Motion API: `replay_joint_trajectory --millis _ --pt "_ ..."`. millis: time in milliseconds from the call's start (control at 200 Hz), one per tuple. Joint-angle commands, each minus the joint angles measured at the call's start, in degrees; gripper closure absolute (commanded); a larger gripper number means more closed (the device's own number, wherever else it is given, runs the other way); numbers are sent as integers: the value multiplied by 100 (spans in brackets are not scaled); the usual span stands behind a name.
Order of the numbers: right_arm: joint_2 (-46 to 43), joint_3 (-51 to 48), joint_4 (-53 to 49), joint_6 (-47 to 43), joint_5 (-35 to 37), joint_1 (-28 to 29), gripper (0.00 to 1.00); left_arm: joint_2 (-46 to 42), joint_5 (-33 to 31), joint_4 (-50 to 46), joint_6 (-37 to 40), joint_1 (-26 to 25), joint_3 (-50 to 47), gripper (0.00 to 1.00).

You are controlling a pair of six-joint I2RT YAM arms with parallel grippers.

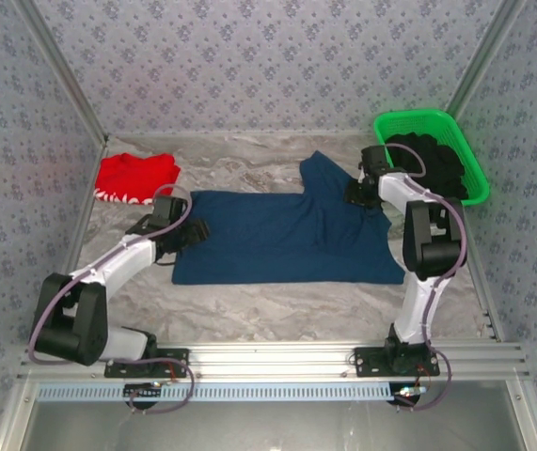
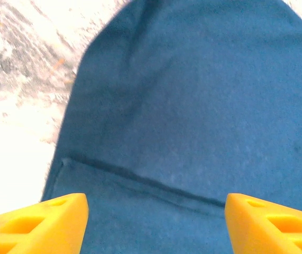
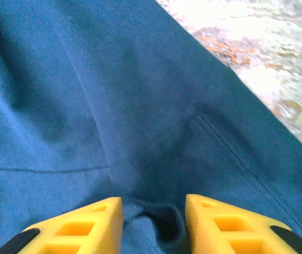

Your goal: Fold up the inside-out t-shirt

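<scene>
The t-shirt (image 1: 282, 235) stretches 9 to 3 o'clock across the bench (image 1: 277, 305): left gripper (image 2: 156, 209) spread above its 9 o'clock end, right gripper (image 3: 153, 211) part open above the cloth at 3.

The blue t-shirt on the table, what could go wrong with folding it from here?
The right gripper has only a small pucker of the t-shirt under its part-open jaws, so it might slip. The left gripper stands open over the hem; lifting unevenly could wrinkle the cloth.

Patterned grey walls (image 1: 268, 56), marbled tabletop (image 1: 277, 305)
</scene>
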Motion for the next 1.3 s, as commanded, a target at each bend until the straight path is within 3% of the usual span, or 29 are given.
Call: replay_joint_trajectory --millis 0,165,280,700,804,954,1114,1294 --pt "116 467 251 -124 122 91 55 303 157 536 350 243 378 30" --pt "630 1087 599 -257 325 212 41 1346 214 814 544 493 1236 27" --pt "1290 1947 268 -81 414 291 35 2087 255 742 576 558 1996 27" --pt "3254 4835 -1613 461 585 253 39 2578 471 439 702 567 2691 27" --pt "3711 5582 -2125 420 500 250 45 2559 470 392 754 569 2662 27" --pt "3766 5657 -1923 173 360 254 59 2563 488 354 806 569 2631 27" --pt "3768 5865 -1814 -175 630 203 81 2637 469 291 870 636 2659 27" --pt "3607 6014 -1939 -288 1074 55 92 2577 441 216 957 674 2652 27"
